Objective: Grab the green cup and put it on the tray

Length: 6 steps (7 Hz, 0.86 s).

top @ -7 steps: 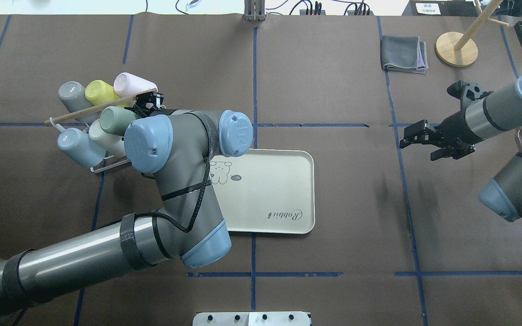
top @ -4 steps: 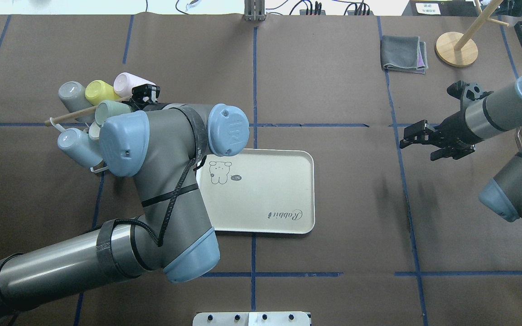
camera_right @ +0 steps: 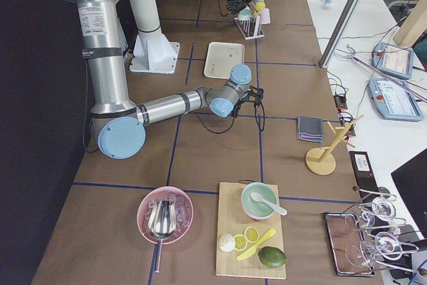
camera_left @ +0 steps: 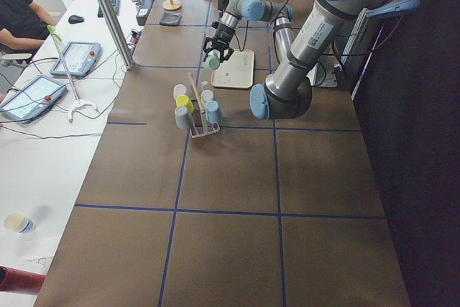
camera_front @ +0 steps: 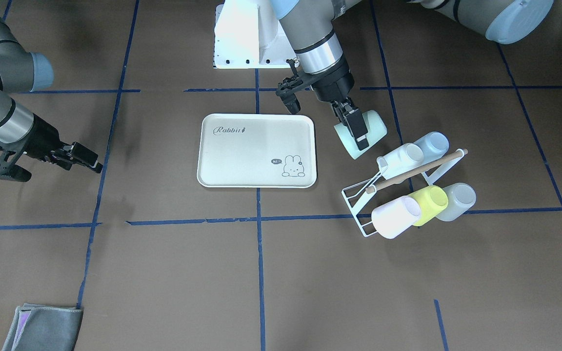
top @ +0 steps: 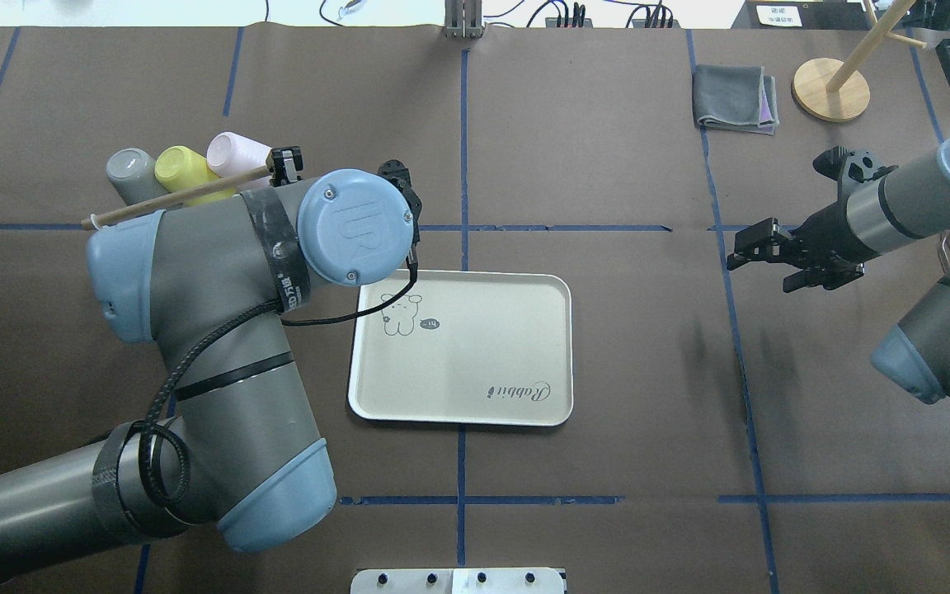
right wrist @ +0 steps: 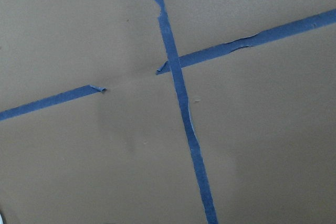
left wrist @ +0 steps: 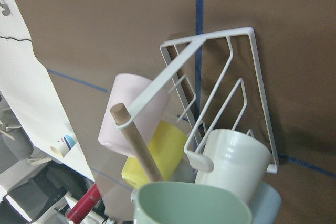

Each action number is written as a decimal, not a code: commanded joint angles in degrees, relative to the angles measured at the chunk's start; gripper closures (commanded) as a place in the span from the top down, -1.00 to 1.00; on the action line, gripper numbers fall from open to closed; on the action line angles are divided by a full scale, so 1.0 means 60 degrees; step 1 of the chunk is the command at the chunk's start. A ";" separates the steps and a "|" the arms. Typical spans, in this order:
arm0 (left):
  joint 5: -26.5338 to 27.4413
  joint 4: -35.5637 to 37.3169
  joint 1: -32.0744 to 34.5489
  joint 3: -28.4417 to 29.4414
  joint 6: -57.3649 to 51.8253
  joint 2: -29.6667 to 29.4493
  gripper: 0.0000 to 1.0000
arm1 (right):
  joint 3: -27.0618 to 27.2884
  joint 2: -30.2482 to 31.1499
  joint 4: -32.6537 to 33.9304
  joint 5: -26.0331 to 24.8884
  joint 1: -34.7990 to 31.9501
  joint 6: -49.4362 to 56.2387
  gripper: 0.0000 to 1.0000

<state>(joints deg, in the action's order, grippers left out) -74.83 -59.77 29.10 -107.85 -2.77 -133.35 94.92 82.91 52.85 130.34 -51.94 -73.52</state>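
The green cup (camera_front: 374,126) is a pale mint tumbler held on its side in my left gripper (camera_front: 360,140), which is closed around its sides. It hangs between the cream "Rabbit" tray (camera_front: 242,151) and the white wire cup rack (camera_front: 359,200), clear of both. In the left wrist view the cup's rim (left wrist: 191,202) fills the bottom edge. In the overhead view my left arm hides the cup, and the tray (top: 491,346) lies bare beside it. My right gripper (top: 764,262) is open and empty, far from the tray.
The rack holds white (camera_front: 402,159), pale blue (camera_front: 432,144), pink (camera_front: 395,217), yellow (camera_front: 430,204) and grey (camera_front: 458,201) cups under a wooden rod (camera_front: 415,170). A folded grey cloth (top: 735,97) and a wooden stand (top: 831,89) sit far right.
My left gripper has pulled the green cup off the rack and carried it toward the tray, the wrist swinging round. The right arm has not moved.
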 commanded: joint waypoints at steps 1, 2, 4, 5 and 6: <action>-0.0448 -0.3235 0.0057 0.0058 0.1886 0.0515 0.00 | 0.0014 -0.0005 -0.0005 0.0000 0.0000 -0.0008 1.00; -0.0580 -0.5223 -0.0001 0.0335 0.2984 0.0907 0.12 | 0.0014 -0.0005 -0.0005 -0.0015 -0.0015 -0.0008 1.00; -0.0537 -0.9630 -0.0292 0.1559 0.4684 0.1569 0.25 | 0.0000 -0.0005 -0.0005 -0.0059 -0.0015 -0.0008 1.00; -0.0450 -1.0812 -0.0556 0.2366 0.4955 0.1527 0.25 | 0.0000 -0.0020 0.0010 -0.0073 -0.0001 -0.0008 1.00; -0.0391 -1.2390 -0.0616 0.2635 0.4973 0.1468 0.25 | 0.0000 -0.0020 0.0010 -0.0073 0.0000 -0.0008 1.00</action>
<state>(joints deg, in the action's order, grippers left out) -77.60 -123.31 26.28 -95.20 25.67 -124.44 94.93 82.84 52.89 129.94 -51.98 -73.57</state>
